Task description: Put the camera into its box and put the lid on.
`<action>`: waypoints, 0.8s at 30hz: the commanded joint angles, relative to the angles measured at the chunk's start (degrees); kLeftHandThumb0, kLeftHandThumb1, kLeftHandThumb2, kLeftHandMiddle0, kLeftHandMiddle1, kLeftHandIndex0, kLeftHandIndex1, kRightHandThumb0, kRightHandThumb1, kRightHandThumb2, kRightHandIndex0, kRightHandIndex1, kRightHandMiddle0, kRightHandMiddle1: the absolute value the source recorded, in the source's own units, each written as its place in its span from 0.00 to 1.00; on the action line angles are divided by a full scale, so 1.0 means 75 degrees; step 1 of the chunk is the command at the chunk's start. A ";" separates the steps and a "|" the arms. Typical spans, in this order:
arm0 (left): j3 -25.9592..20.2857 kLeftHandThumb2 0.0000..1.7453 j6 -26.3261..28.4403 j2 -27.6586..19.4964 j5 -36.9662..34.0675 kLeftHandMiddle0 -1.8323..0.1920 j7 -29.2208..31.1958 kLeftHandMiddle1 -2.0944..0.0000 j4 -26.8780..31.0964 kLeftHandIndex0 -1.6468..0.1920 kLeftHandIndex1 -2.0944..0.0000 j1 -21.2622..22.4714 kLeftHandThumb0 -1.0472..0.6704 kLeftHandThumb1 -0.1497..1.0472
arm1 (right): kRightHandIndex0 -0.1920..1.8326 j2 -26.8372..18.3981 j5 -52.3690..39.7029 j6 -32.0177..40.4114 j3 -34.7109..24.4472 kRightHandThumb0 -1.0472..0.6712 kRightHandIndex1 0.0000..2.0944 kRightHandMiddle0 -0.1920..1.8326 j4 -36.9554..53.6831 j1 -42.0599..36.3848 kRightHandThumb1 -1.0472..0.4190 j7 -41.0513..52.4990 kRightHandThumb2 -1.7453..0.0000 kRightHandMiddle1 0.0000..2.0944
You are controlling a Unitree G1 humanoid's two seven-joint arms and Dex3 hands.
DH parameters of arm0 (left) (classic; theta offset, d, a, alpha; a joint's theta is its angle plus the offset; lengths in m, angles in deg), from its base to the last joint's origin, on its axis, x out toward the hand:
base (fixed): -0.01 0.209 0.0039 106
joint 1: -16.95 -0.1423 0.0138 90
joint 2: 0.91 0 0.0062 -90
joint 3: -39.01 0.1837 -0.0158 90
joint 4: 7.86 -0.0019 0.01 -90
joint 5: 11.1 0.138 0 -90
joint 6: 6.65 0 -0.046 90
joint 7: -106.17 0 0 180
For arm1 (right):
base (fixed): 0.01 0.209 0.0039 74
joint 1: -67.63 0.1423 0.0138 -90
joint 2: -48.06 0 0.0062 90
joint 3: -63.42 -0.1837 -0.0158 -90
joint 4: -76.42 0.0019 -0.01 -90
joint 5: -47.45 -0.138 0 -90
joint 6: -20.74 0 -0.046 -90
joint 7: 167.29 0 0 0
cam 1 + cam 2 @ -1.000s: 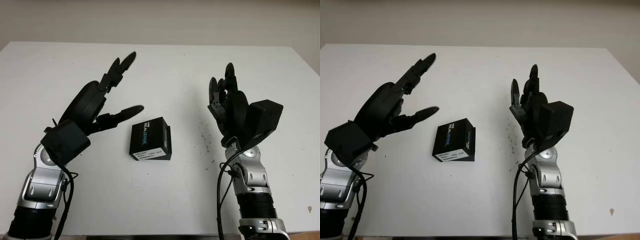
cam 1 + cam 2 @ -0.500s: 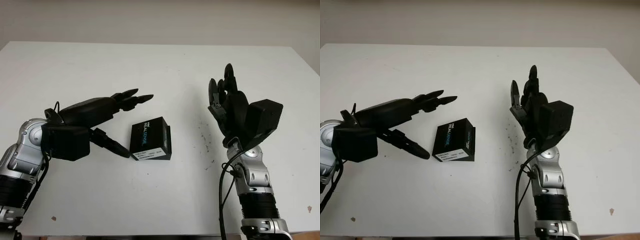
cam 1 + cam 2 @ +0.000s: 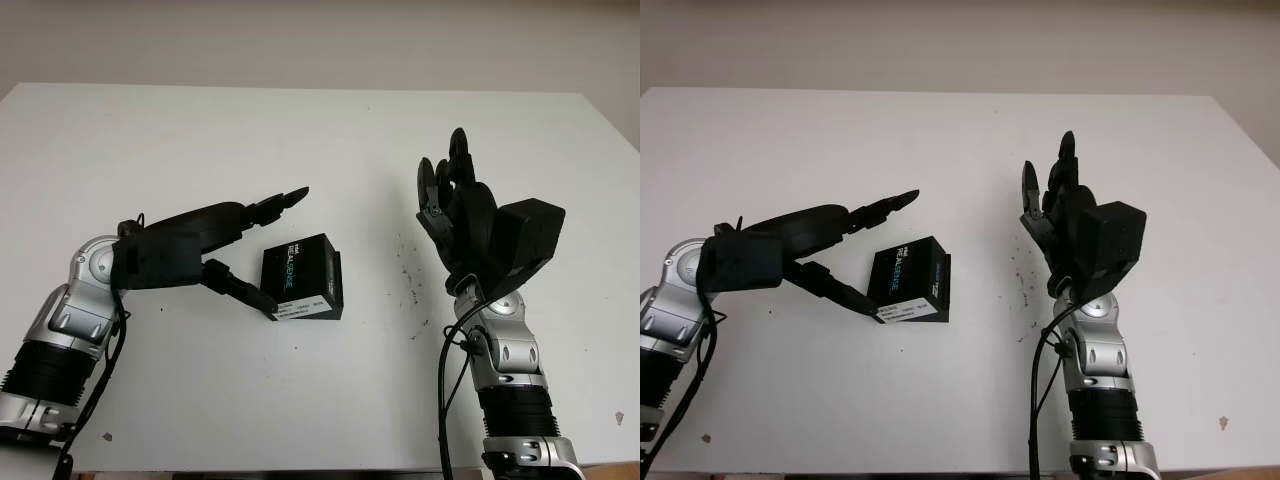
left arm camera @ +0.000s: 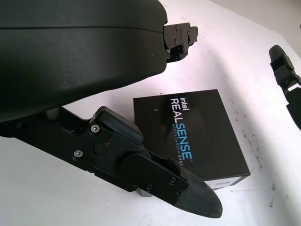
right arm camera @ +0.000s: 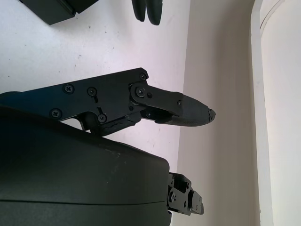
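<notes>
— Box (image 3: 302, 278) is shut, isn't it? Black one, lid on, lying on the white surface (image 3: 330, 150) between the two arms.

— Not fully, from where I stand; the lid sits crooked. No camera lying loose anywhere that I can see, so I'd guess the job is at its tail end.

— Which hand is on it?

— The left hand (image 3: 215, 250), and it's far nearer than the other. The box sits just beyond its fingertips, toward the robot's right. One finger (image 3: 240, 291) reaches low along the surface to the box's near corner; I can't tell whether it touches. The others point past the far edge, above the lid. It's open and holding nothing.

— So the box lies inside the spread of that hand?

— Only its near side does, I'd say. The printed lettering runs roughly across the line of the fingers, so closing would pinch it front to back.

— And the right hand (image 3: 462, 215)?

— Raised, well off on the box's other side, open, holding nothing.
</notes>
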 commanded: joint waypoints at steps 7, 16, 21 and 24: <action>0.0169 0.03 0.0341 0.0088 0.0071 0.97 -0.0062 0.97 0.0547 1.00 1.00 -0.0217 0.08 0.88 | 0.00 -0.0123 -0.0015 -0.0065 -0.0045 0.29 0.01 0.00 0.0005 0.0041 0.00 0.0118 0.68 0.02; 0.0258 0.03 0.0356 -0.0074 0.0430 0.95 -0.0248 0.96 0.1445 0.99 0.99 -0.0753 0.08 0.88 | 0.00 -0.0113 -0.0050 -0.0093 -0.0070 0.29 0.00 0.00 0.0008 0.0057 0.00 0.0148 0.68 0.01; 0.0243 0.03 0.0303 -0.0228 0.0596 0.93 -0.0289 0.96 0.2068 0.98 0.98 -0.1118 0.06 0.88 | 0.00 -0.0117 -0.0023 -0.0066 -0.0064 0.30 0.00 0.00 0.0028 0.0064 0.00 0.0102 0.68 0.00; 0.0186 0.03 0.0489 -0.0283 0.0801 0.93 -0.0436 0.96 0.2540 0.97 0.98 -0.1404 0.06 0.88 | 0.00 -0.0131 -0.0005 -0.0035 -0.0044 0.30 0.00 0.01 0.0036 0.0072 0.00 0.0092 0.67 0.01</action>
